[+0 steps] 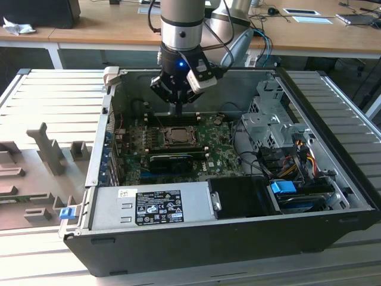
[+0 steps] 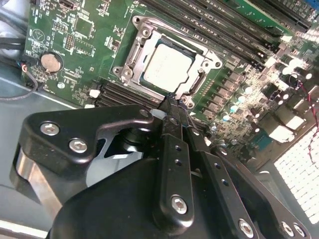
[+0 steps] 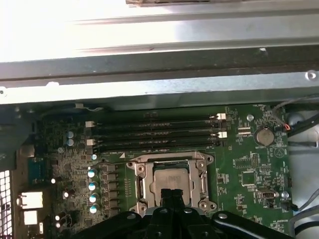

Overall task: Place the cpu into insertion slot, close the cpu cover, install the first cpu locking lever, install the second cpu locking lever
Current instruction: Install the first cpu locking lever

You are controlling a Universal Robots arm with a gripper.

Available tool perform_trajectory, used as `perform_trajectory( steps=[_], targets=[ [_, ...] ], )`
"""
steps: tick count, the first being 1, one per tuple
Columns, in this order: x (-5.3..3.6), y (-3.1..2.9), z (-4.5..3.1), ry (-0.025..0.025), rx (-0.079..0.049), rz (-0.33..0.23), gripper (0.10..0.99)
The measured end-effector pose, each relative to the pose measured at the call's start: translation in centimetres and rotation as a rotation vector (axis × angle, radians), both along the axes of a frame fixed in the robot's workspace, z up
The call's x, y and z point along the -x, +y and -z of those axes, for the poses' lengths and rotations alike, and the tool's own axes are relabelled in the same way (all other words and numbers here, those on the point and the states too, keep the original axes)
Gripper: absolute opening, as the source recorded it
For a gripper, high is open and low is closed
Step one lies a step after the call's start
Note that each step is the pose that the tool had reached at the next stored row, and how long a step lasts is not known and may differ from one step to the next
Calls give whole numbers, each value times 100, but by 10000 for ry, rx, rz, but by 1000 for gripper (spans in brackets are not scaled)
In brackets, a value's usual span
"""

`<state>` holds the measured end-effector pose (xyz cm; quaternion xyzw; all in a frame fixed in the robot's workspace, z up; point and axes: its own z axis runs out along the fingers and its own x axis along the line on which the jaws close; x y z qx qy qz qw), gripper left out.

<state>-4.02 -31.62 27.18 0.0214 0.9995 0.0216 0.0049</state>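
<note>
black gripper [image 2: 172,106] pinched tight, nothing seen between jaws. tip hangs just beside edge of square silver-framed insertion slot [image 2: 130,60], near middle of exterior view. small flat grey square cpu [image 2: 167,67] already lies in slot. thin silver window-cut cpu cover [image 2: 193,83] looks flat down over it. so first two steps look done. thin locking levers: can't tell if hooked down. green circuit board [image 1: 223,152] sits inside open black computer case [image 1: 238,238].
</note>
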Motion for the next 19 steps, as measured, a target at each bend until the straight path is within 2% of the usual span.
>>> perform_trajectory(
  steps=[7, 10, 12, 17, 19],
  targets=[
    [0, 0, 0, 0, 0, -696, 106],
    [0, 0, 0, 0, 0, -1357, 106],
    [4, 0, 1, -1, 2, -1458, 106],
    [112, -1, 3, 1, 6, -1458, 106],
    [205, 0, 7, 0, 4, -1457, 106]
  ],
)
